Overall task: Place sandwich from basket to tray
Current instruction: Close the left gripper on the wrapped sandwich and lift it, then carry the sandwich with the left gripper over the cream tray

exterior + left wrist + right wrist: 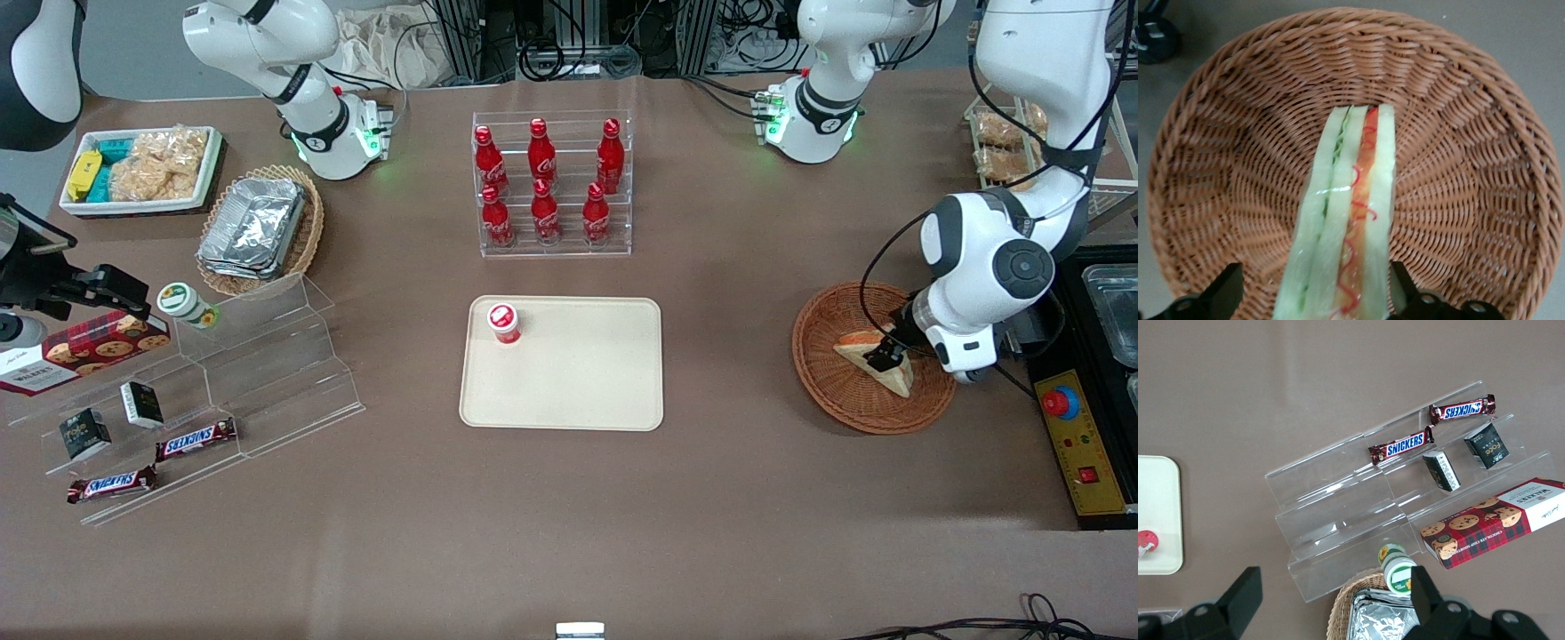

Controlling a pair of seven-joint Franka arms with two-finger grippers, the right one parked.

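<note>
One sandwich (1348,213) lies in basket (1458,167), long axis running between wide-spread fingers (1221,290) of left gripper (887,354); tray (569,413) toward table middle.

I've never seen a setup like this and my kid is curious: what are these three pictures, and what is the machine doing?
These are three cameras at one moment. The front view looks down on a brown table with two white robot arms. The other two cameras sit on the arms' wrists.

The working arm's hand is above the round wicker basket, open over the sandwich. The wrist view shows this close up: the sandwich on its cut edge, between the open fingers. It is not gripped yet.

In the middle lies the cream tray, where the sandwich should go; a small red-capped bottle already stands on it. A rack of red bottles stands farther from the camera, and snacks lie toward the parked arm's end.
</note>
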